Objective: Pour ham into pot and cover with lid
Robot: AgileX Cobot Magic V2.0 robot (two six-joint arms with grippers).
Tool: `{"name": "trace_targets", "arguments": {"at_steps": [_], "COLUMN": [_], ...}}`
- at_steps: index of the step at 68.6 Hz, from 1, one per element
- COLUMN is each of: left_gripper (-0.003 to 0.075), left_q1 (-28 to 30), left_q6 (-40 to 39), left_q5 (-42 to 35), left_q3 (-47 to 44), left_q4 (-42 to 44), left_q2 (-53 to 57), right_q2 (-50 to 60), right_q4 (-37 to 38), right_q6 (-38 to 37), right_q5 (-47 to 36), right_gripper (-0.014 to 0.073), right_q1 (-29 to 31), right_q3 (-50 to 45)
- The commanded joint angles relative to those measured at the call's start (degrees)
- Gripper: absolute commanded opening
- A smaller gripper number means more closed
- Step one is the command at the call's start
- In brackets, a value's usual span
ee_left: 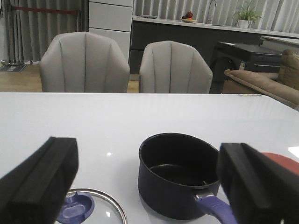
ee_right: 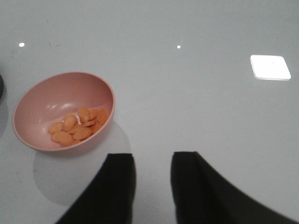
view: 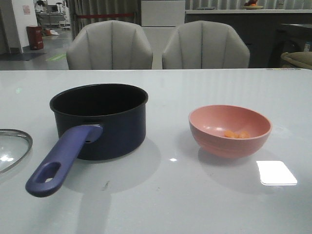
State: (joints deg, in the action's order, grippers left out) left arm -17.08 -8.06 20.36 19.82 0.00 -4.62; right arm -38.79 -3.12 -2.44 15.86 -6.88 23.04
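Note:
The dark navy pot [view: 105, 119] stands on the white table, left of centre, empty, its blue handle [view: 61, 163] pointing to the near left. It also shows in the left wrist view [ee_left: 177, 175]. The glass lid [view: 12, 146] lies flat at the left edge; its blue knob [ee_left: 74, 207] shows in the left wrist view. The ham [view: 236, 134] lies in a pink bowl [view: 229, 129] at the right, also in the right wrist view [ee_right: 79, 125]. My left gripper [ee_left: 149, 182] is open and empty, well short of the pot. My right gripper [ee_right: 153, 158] is open and empty, above the table beside the bowl [ee_right: 63, 112].
Two grey chairs [view: 156, 46] stand behind the table's far edge. A bright light reflection [view: 276, 172] lies on the table near the bowl.

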Motion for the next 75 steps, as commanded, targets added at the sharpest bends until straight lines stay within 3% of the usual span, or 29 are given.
{"name": "trace_targets", "arguments": {"at_steps": [1,32,57,64,75], "left_gripper": [0.0636,0.0636,0.0636,0.0636,0.0636], "left_q1": [-0.5,-0.5,-0.5,-0.5,-0.5], "left_q6": [-0.3,-0.3,-0.3,-0.3,-0.3], "left_q5": [-4.6,-4.6,-4.6,-4.6,-4.6], "left_q3": [1.5,1.5,1.5,1.5,1.5], "left_q4": [0.0,0.0,0.0,0.0,0.0], "left_q2": [-0.6,-0.6,-0.6,-0.6,-0.6], "right_q2": [-7.2,-43.4,-59.5,-61.0,-61.2], "right_q4": [-1.3,-4.5,-6.4,-6.5,-8.2], "right_q6": [0.2,0.2,0.2,0.2,0.2], "right_q5": [-2.6,1.4,5.3,7.3,8.2], "right_gripper": [0.0498,0.0503,0.0494,0.0389,0.0124], "right_q1": [-0.1,-5.7,-5.7,-5.7,-5.7], "right_q3": [5.9,27.2,37.9,39.6,40.8]}}
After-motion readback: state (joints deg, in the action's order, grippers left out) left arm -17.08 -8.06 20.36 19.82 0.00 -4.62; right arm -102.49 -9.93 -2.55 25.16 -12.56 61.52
